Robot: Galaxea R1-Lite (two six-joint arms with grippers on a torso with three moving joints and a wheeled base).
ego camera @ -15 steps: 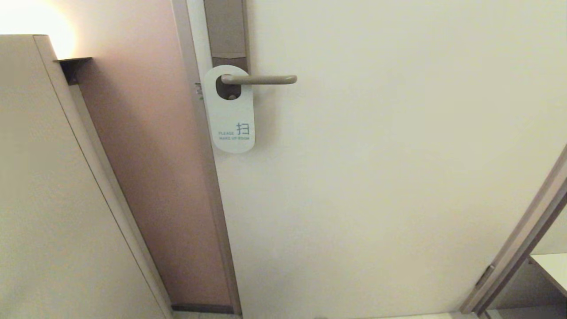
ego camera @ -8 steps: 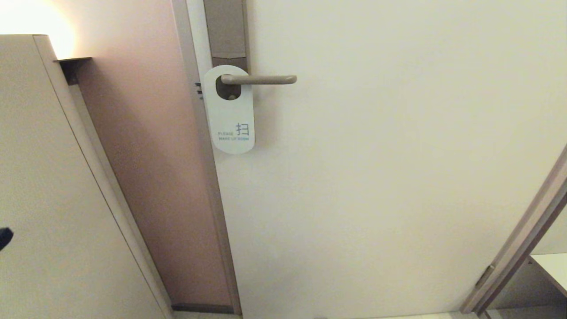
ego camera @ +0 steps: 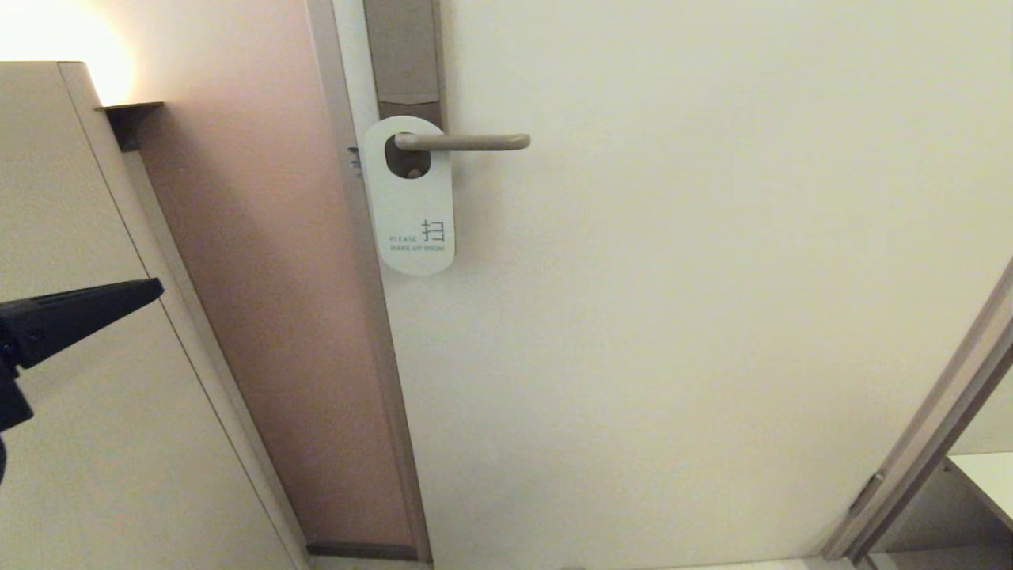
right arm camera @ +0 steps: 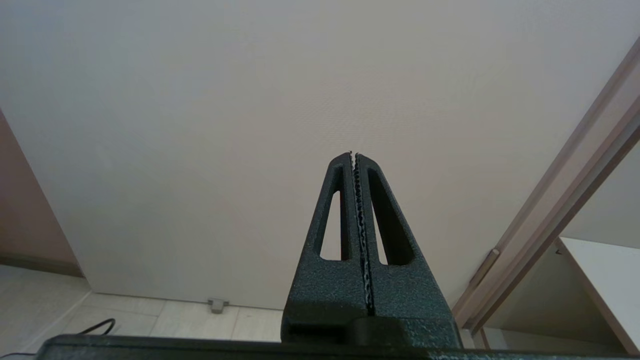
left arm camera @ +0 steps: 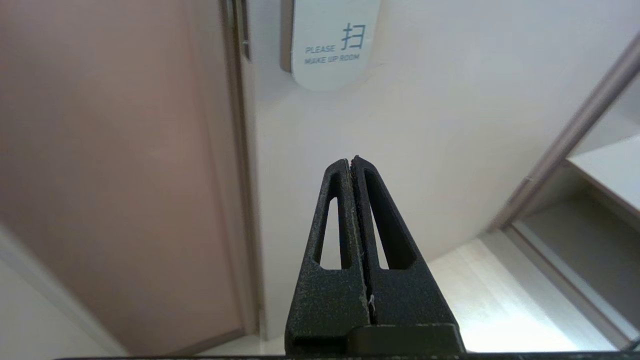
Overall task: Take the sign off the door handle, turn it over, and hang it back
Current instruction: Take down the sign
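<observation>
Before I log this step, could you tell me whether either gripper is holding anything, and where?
Nothing is held: the left gripper and right gripper are shut empty; the sign hangs on the door handle.

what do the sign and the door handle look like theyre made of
The sign: probably thin card or plastic, with a smooth matt white face; it hangs flat with a clean cut-out hole and printed lettering. Which of the two, the look leaves open.

The door handle: apparently metal with a satin beige-grey finish; it is a slim rounded lever with a soft, even sheen and no sharp reflections.
</observation>
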